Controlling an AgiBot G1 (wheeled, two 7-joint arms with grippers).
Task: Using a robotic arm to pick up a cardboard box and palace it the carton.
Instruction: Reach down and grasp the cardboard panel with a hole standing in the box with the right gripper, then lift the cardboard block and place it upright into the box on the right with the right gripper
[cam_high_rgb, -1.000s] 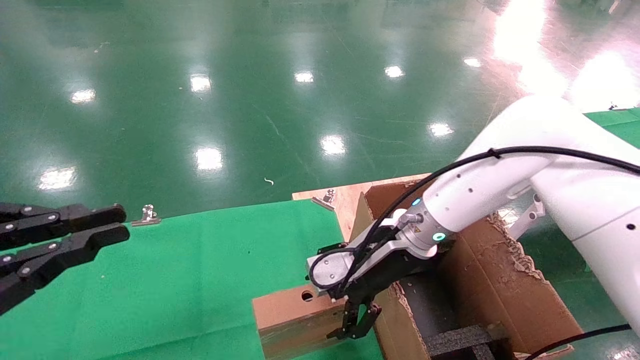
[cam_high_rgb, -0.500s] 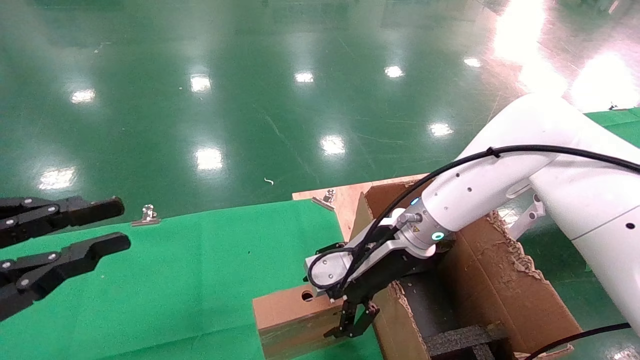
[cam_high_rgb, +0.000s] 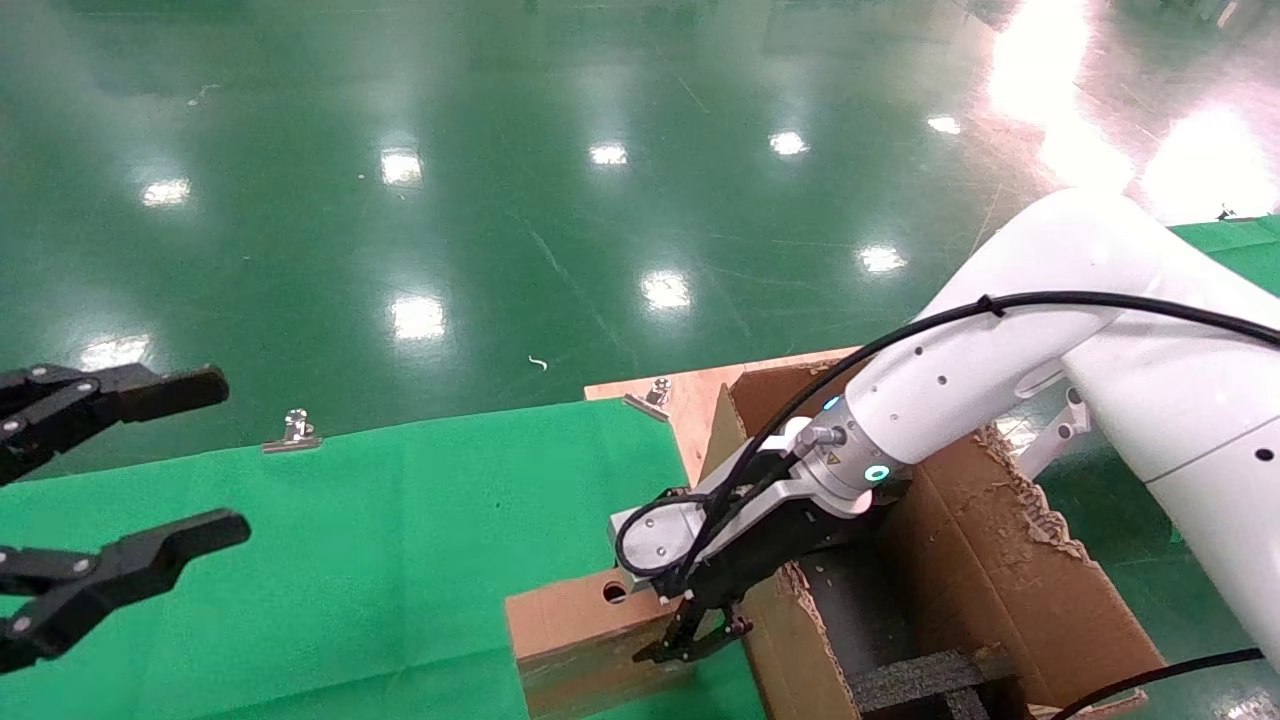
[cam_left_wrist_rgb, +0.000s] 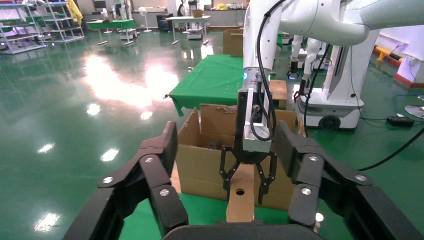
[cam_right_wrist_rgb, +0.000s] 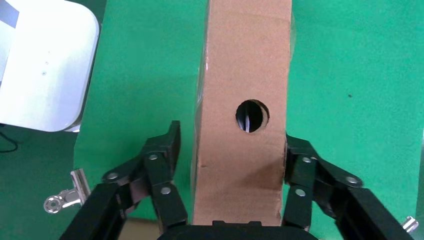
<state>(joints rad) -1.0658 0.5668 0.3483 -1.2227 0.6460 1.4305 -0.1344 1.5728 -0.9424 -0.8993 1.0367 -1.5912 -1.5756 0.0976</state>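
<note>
Beside the carton, open jaws straddle the cardboard box, hole upward, lengthwise between them.

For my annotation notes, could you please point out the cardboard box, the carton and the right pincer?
cardboard box (cam_right_wrist_rgb: 240, 65): right wrist view, bare top face above the round hole.
carton (cam_high_rgb: 985, 580): head view, inner side wall.
right pincer (cam_right_wrist_rgb: 230, 150): right wrist view, midway between fingertips straddling the box.

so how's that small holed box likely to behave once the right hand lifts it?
The cardboard box looks stiff, so its flat sides should resist the right hand straddling it. With a hole through the face, it's probably hollow and light. It stands on a narrow edge on the green cloth, so a nudge might tip it.
</note>
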